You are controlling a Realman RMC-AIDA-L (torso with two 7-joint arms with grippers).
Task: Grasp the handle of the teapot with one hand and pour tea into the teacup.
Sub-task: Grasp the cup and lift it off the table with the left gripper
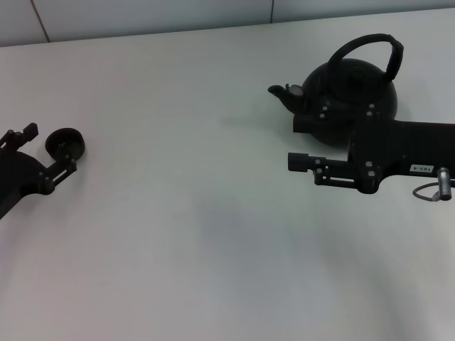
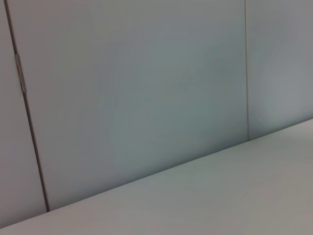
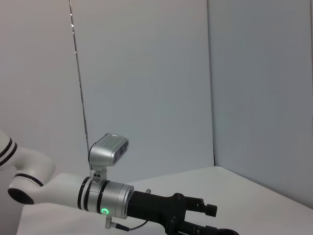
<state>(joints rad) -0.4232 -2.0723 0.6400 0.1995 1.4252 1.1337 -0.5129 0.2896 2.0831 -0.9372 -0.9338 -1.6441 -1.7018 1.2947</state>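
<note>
The black teapot [image 1: 348, 89] stands at the far right of the white table, its stubby spout [image 1: 281, 91] pointing left and its arched handle [image 1: 370, 46] upright over the top. My right gripper [image 1: 298, 142] hovers just in front of the pot, level, fingers pointing left, open and holding nothing. One finger overlaps the pot's lower front in the head view. The small black teacup [image 1: 65, 142] sits at the far left. My left gripper [image 1: 51, 145] is open around it; the near fingertip [image 1: 71, 161] is at the cup's edge and the far one stands apart.
The white table [image 1: 213, 234] stretches between cup and teapot, ending at a pale panelled wall [image 2: 146, 98] behind. The right wrist view shows the left arm [image 3: 112, 198] stretched across the table. The left wrist view shows only wall and tabletop.
</note>
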